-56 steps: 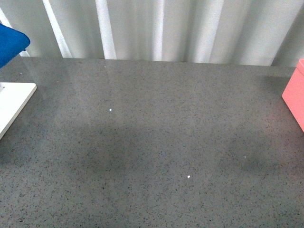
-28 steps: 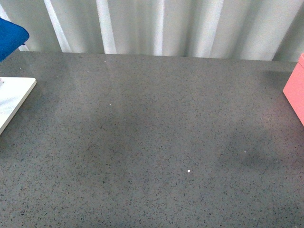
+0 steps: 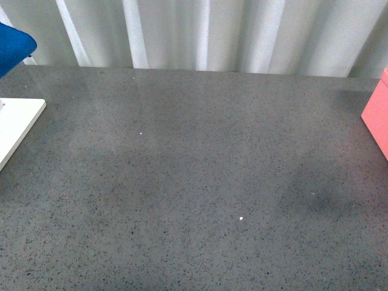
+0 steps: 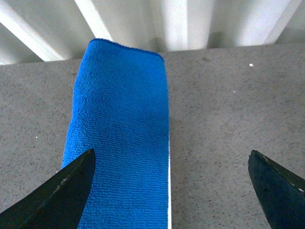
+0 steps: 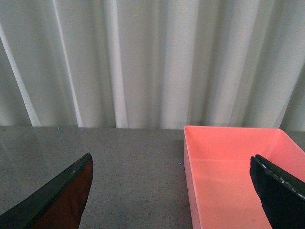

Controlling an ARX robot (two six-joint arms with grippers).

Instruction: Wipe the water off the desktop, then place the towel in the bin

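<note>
The dark grey speckled desktop (image 3: 200, 176) fills the front view; I make out no clear puddle, only a couple of tiny bright specks (image 3: 241, 218). The blue towel (image 4: 121, 138) lies folded in a long strip on a white board whose edge (image 4: 169, 191) shows beside it; its corner shows at the far left of the front view (image 3: 13, 47). My left gripper (image 4: 171, 191) is open above the towel's edge, one finger (image 4: 57, 195) over the cloth. My right gripper (image 5: 171, 191) is open and empty over the desktop beside the pink bin (image 5: 233, 167).
A white flat board (image 3: 15, 130) lies at the left edge of the front view. The pink bin's corner (image 3: 377, 115) shows at the right edge. A pale pleated curtain (image 3: 206, 33) hangs behind the desktop's far edge. Neither arm shows in the front view.
The front view has shifted slightly: the far edge and the white board sit a little higher in the picture than two seconds ago. Since half a second ago nothing visibly moves.
</note>
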